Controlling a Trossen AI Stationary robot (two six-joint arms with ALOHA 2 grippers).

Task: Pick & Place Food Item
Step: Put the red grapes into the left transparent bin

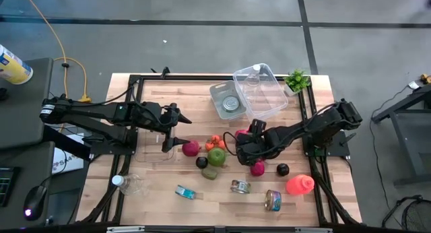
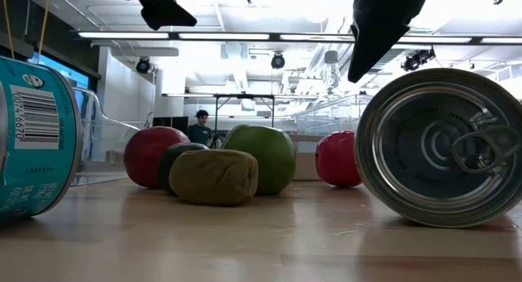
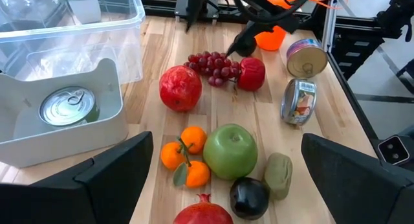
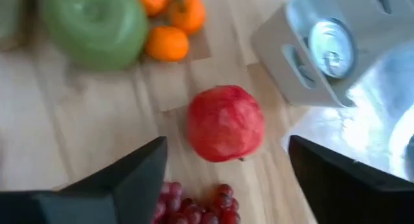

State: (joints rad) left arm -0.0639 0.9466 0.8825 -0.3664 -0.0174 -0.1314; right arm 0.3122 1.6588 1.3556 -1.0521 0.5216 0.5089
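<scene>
Right gripper (image 1: 244,147) | fingers spread wide, holding nothing, poised over the red pomegranate (image 4: 225,123) to straddle it | fruit lies on the table (image 1: 202,203) near the grey tray (image 4: 304,52), probably its destination | left gripper (image 1: 176,128) parked wide open.

Potted plant (image 1: 297,80) (table corner)

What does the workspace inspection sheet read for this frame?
Surface: wooden table, bare patches between items.
Job's things: fruit cluster mid-table: green apple, pomegranate, oranges, grapes.
Clutter: cans, grey bin holding a can, clear tub, bottle.
End effectors: left end effector open, waiting left of the fruit; right end effector open over the grapes.
Cables: yellow cable on floor.
Surroundings: person far behind.
</scene>
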